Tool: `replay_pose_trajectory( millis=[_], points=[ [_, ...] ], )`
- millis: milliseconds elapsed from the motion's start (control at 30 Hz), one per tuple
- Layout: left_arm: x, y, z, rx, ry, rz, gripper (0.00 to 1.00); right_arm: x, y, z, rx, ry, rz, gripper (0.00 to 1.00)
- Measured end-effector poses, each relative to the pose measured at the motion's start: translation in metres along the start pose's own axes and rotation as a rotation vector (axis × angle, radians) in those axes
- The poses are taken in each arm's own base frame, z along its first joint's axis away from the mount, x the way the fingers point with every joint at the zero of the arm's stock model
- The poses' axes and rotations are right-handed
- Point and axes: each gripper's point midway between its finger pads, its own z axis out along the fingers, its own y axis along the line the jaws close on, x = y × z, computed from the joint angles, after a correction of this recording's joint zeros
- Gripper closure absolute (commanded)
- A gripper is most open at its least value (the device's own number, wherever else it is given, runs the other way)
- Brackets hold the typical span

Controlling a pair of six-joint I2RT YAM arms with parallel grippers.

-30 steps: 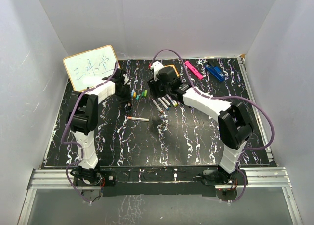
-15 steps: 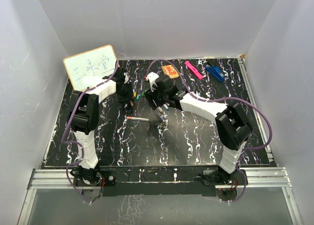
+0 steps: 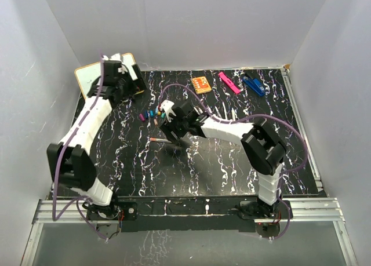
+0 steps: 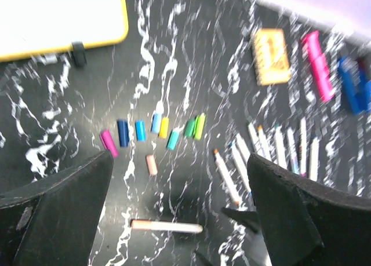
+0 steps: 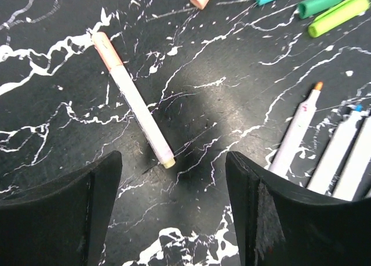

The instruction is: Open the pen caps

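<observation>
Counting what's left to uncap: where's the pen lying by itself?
In the top view the lone pen lies left of centre, under the right end effector, nearer the arms than the row of loose caps.

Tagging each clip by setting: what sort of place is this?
Probably a lab robot test cell, not a home or office: plain white walls box in a black marbled table, the arms are bolted to a metal rail, and pens and caps are laid out as props.

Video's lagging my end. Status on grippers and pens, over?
Left gripper open, empty, raised. Right gripper open above one capped pen, not touching. Loose caps in a rough row, nothing blocking.
</observation>
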Motion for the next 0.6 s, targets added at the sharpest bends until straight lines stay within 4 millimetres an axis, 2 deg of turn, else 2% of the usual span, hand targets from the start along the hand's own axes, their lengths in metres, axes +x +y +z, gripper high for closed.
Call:
replay_pose_trajectory(
  millis=[100, 167, 300, 467, 600],
  points=[
    [-0.035, -0.006, -0.034, 0.033, -0.127, -0.03, 0.02, 0.013, 0.005, 0.015, -0.019, 0.038, -0.008, 0.29],
    [-0.046, -0.007, -0.048, 0.048, -0.176, -0.047, 0.02, 0.019, 0.008, 0.026, -0.028, 0.063, -0.02, 0.29],
    [-0.046, -0.002, -0.06, 0.045, -0.206, -0.078, 0.01, 0.02, 0.016, 0.038, -0.043, 0.083, -0.043, 0.3],
    [-0.039, 0.008, -0.057, 0.018, -0.194, -0.103, 0.02, 0.012, 0.023, 0.047, -0.055, 0.074, -0.064, 0.33],
    [-0.036, 0.014, -0.059, 0.004, -0.196, -0.119, 0.01, 0.014, 0.024, 0.051, -0.059, 0.083, -0.071, 0.39]
  ],
)
